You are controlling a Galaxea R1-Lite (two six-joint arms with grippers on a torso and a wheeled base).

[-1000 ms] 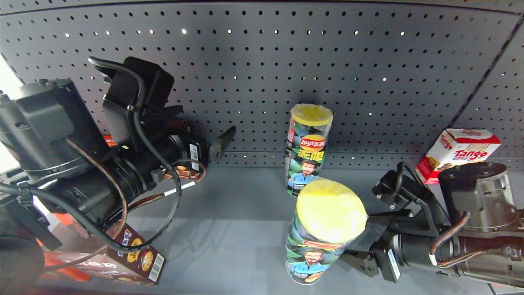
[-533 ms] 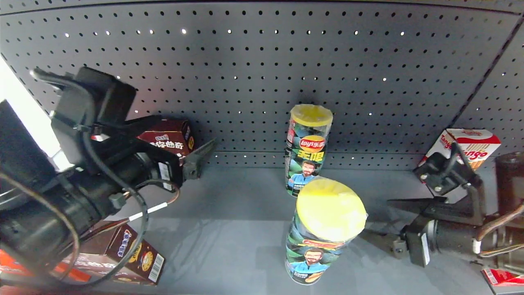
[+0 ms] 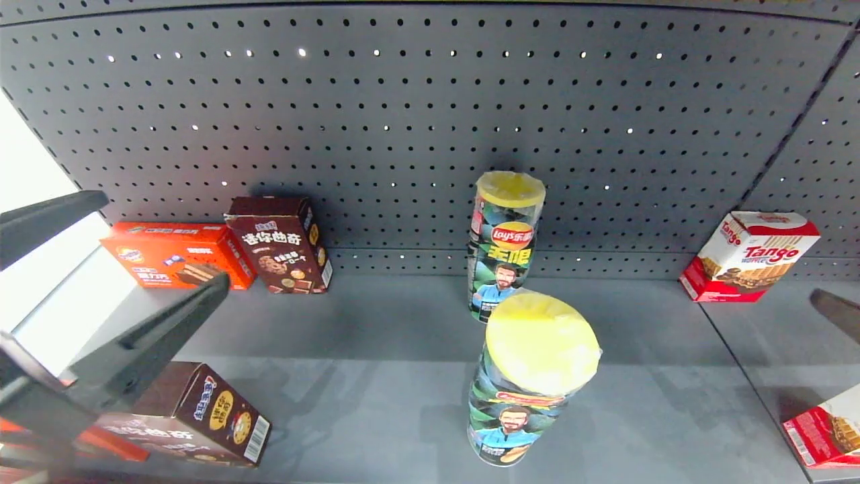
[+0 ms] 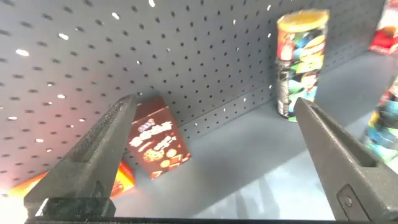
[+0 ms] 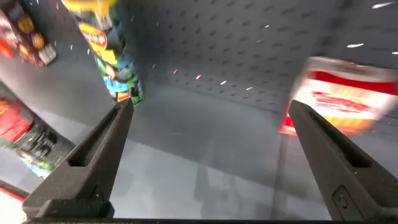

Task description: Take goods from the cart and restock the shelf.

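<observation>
Two yellow-lidded chip cans stand upright mid-shelf, a rear can [image 3: 508, 245] by the pegboard and a front can [image 3: 531, 376] just before it. At the back left an upright brown cookie box [image 3: 282, 242] sits beside an orange box [image 3: 178, 255]. My left gripper [image 3: 164, 237] hangs open and empty at the left edge, well back from those boxes. Its wrist view shows the left gripper [image 4: 214, 101] wide open, with the brown box [image 4: 155, 143] and rear can [image 4: 301, 62] beyond. My right gripper [image 5: 209, 104] is open and empty, at the right edge, drawn back from a wafer box [image 5: 345, 99].
The grey shelf [image 3: 376, 349] has a pegboard back. A brown box [image 3: 201, 417] lies at the front left. A red-and-white wafer box [image 3: 752, 255] stands at the back right and another red box [image 3: 823, 427] sits at the front right corner.
Both arms have drawn back out of the shelf, the left one leftward and the right one rightward. The right gripper has left the front can, and the back-left boxes are uncovered.
</observation>
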